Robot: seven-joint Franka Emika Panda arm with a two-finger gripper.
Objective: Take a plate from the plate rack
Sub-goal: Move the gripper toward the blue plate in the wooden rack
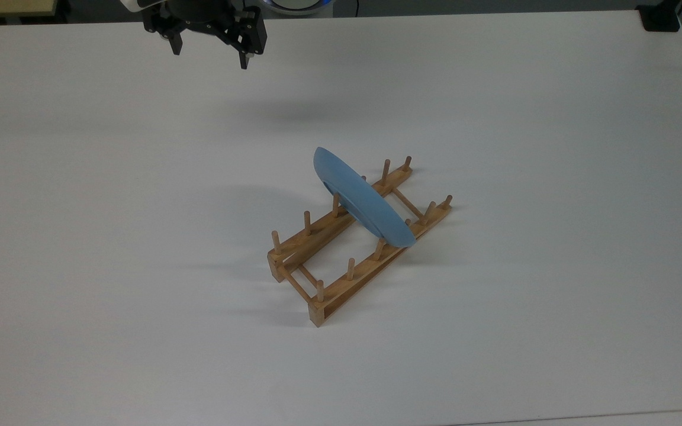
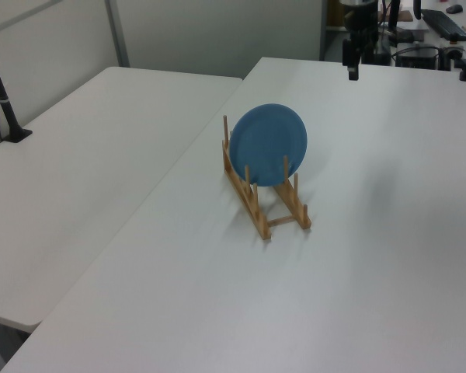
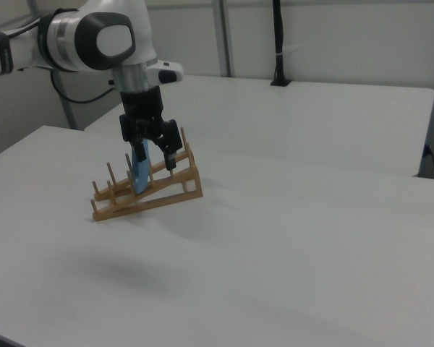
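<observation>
With the hand (image 1: 209, 54) open and empty, well apart from the plate (image 1: 362, 200) — a skewed descent could knock it off the plate rack (image 1: 341, 269) — or tip both.

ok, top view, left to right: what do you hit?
Black two-finger gripper, open, at the top view's upper left → light-brown wooden peg rack, with the round light-blue plate standing on edge in its slots.

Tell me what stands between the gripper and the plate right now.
Nothing visible does. In the top view the open gripper hangs above bare table, well apart from the plate, which stands on edge between the pegs of the plate rack. The plate's upper rim is free; only the pegs flank its lower part.
</observation>
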